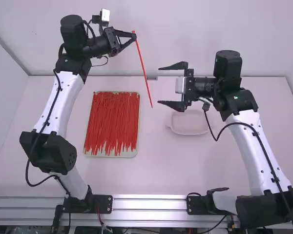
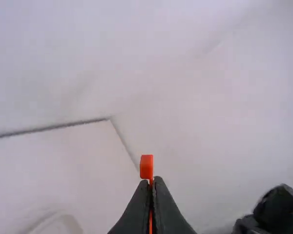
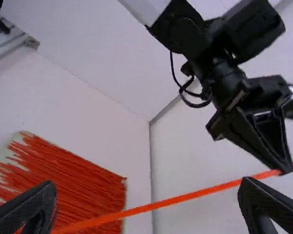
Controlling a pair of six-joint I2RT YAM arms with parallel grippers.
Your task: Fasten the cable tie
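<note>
My left gripper (image 1: 133,35) is raised high over the back of the table, shut on a red cable tie (image 1: 143,70) near its head end. The tie's head (image 2: 146,166) pokes out past the closed fingertips, and the strap hangs down and to the right, free in the air. The same left gripper (image 3: 286,167) and the tie's strap (image 3: 185,200) show in the right wrist view. My right gripper (image 1: 175,85) hangs wide open just right of the strap's lower end, fingers pointing left toward it, holding nothing.
A tray (image 1: 94,152) holding many red cable ties (image 1: 112,123) lies left of centre. A white dish (image 1: 188,124) sits below the right gripper. The back wall stands close behind both grippers.
</note>
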